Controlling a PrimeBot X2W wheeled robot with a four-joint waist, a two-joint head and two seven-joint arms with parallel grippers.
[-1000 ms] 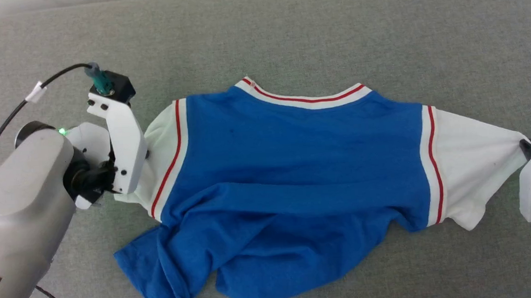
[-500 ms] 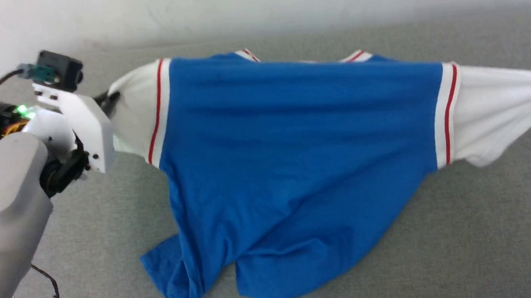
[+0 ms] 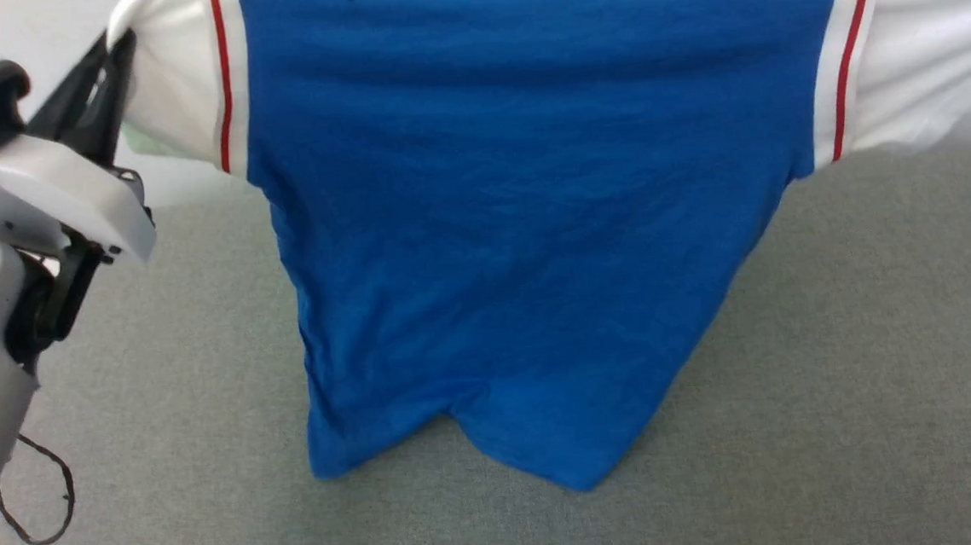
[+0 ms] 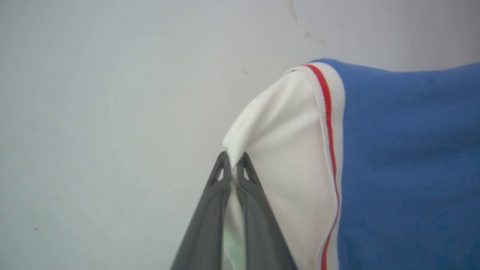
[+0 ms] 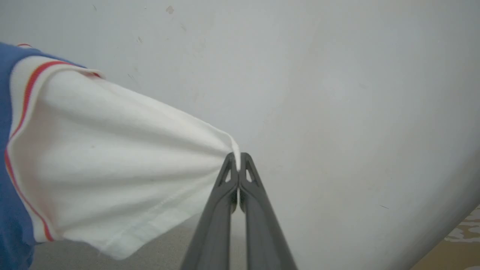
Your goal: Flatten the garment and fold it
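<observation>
While left hand (image 4: 233,162), right hand (image 5: 238,159) pinch sleeves (image 5: 123,165), garment (image 3: 516,219) hangs rippled (knit, seemingly).

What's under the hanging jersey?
Grey cloth surface shows below the hem of the garment. The patch behind its hanging blue body is covered; can't tell what's there.

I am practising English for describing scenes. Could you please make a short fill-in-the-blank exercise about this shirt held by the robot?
1. The left gripper is shut on a white ____ of the garment.
2. The garment's body is ____ in colour.
3. The thin stripe on its trim is ____.
Missing words: sleeve, blue, red.
</observation>
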